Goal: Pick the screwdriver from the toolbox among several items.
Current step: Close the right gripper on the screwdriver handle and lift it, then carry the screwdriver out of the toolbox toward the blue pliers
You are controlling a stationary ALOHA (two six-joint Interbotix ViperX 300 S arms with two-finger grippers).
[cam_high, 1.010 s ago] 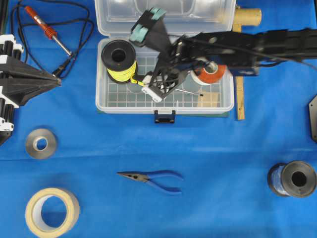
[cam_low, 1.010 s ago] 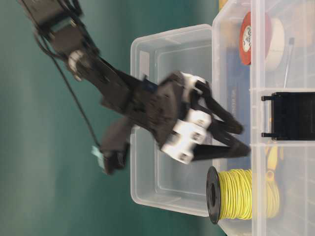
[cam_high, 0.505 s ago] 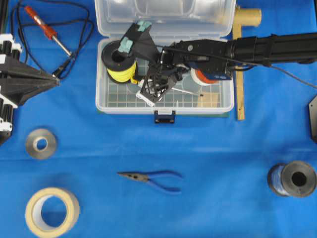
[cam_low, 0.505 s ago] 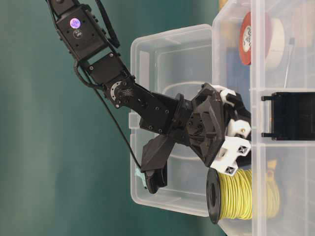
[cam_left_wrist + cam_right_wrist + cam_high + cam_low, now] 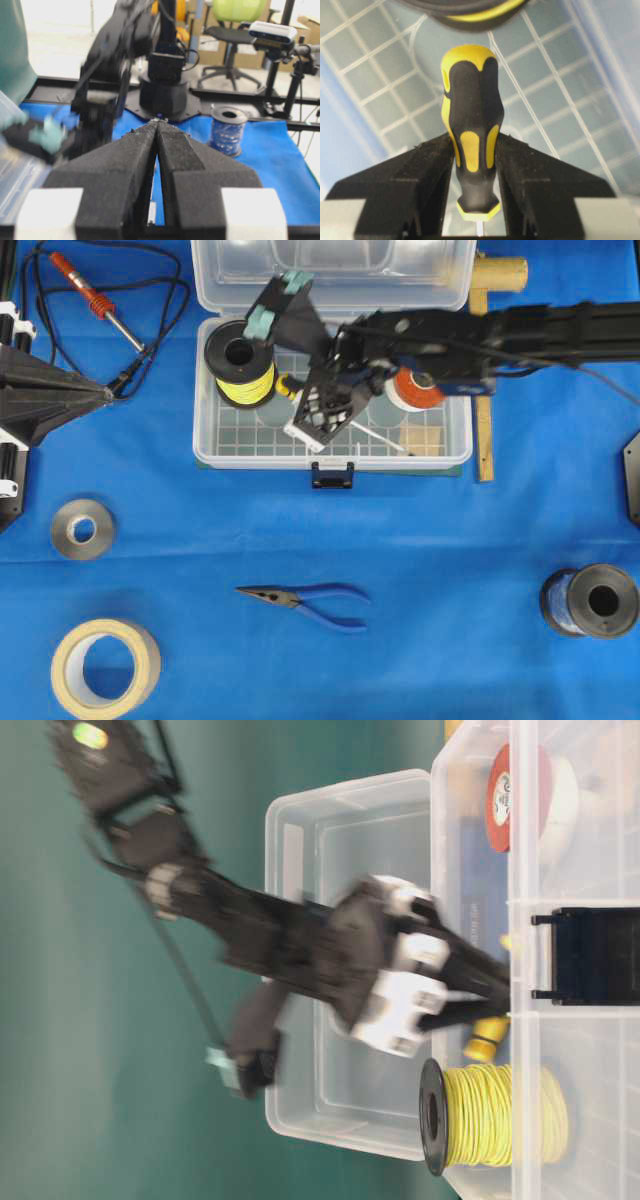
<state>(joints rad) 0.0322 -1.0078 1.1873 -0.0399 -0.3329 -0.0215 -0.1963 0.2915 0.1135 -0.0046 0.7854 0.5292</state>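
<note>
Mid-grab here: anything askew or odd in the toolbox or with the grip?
Nothing stands out. The right gripper is clamped squarely on the screwdriver handle inside the toolbox; the yellow wire spool and red tape roll sit undisturbed. The left gripper is shut, parked aside.

Toolbox (image 5: 240, 445): clear glossy plastic. Screwdriver (image 5: 470, 135): smooth yellow-and-black plastic handle. Right tool (image 5: 475, 200) pads (image 5: 420, 185): matt, rough black foam. Surface (image 5: 450, 560): blue cloth.

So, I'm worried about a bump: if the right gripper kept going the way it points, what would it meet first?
Probably the toolbox floor, just beneath the screwdriver handle held in the right gripper; depth is unclear.
</note>
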